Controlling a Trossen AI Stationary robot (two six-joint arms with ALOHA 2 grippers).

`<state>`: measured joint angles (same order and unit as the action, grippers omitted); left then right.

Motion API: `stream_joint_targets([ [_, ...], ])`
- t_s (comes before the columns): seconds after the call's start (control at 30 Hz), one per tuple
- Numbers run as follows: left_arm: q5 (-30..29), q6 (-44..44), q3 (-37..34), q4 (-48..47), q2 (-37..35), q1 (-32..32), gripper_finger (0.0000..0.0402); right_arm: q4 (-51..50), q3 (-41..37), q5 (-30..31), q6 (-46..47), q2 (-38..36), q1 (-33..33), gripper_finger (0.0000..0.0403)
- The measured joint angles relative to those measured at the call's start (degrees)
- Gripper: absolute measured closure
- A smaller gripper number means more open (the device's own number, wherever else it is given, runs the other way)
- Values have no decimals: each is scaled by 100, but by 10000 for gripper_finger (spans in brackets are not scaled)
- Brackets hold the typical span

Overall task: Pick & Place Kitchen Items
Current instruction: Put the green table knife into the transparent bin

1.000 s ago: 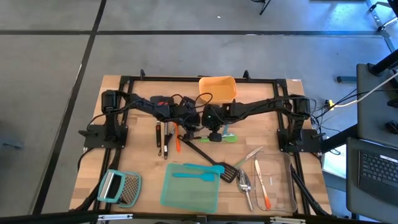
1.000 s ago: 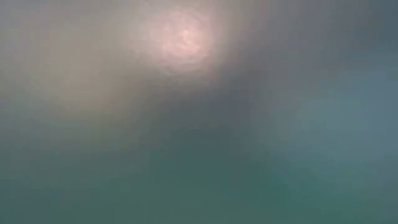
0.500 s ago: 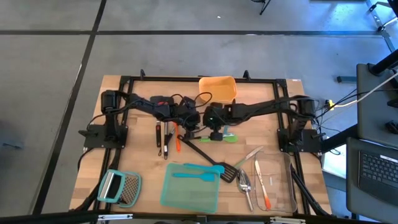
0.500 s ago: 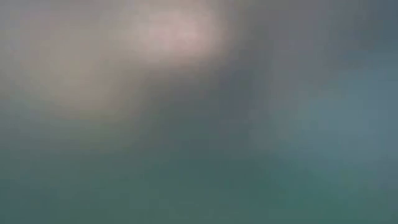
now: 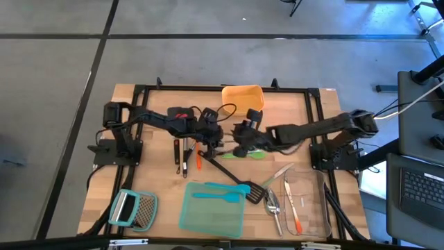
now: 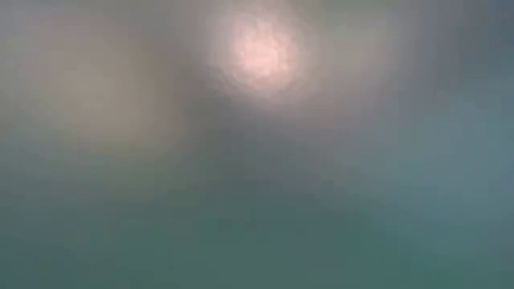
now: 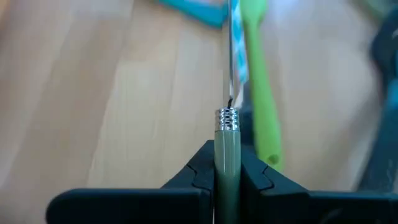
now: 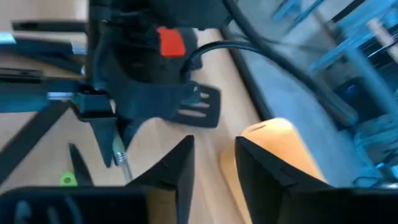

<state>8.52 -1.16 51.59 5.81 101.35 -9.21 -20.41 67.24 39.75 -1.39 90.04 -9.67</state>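
Left hand [image 7: 227, 171] is clamped on a slim grey-green utensil handle [image 7: 227, 155] with a ribbed silver collar; the handle runs straight out between the fingers, its metal shaft continuing ahead over the counter [image 7: 124, 93]. Just beside that shaft, on the side toward the right arm, lies the green spatula [image 7: 261, 93], with a teal item across the shaft from it. In the high view the left hand [image 5: 212, 142] sits mid-counter, and the right hand [image 5: 241, 141] is just beside it with the green spatula [image 5: 255, 154] under its tip. Right hand [image 8: 214, 168]: fingers parted, gap visible, nothing between them; ahead of it is the left arm's wrist, a black turner [image 8: 202, 106] flat on the counter, and the orange container [image 8: 280, 149] near one finger. Low view shows nothing usable.
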Motion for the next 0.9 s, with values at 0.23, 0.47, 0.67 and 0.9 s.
stream_joint_targets([
  [0.23,-229,-282,-328,1096,-681,135,384,4,-2,1303,158,-491,-972,241],
  [0.47,-320,-318,-1521,3364,-1558,230,384,37,0,2357,397,-708,-1793,213],
  [0.67,-113,-78,-2508,6054,-2036,482,384,669,-1,2752,299,-708,-2019,204],
  [0.9,1000,-703,-2481,7570,-2200,420,384,2389,0,1300,-856,-708,-1802,203],
])
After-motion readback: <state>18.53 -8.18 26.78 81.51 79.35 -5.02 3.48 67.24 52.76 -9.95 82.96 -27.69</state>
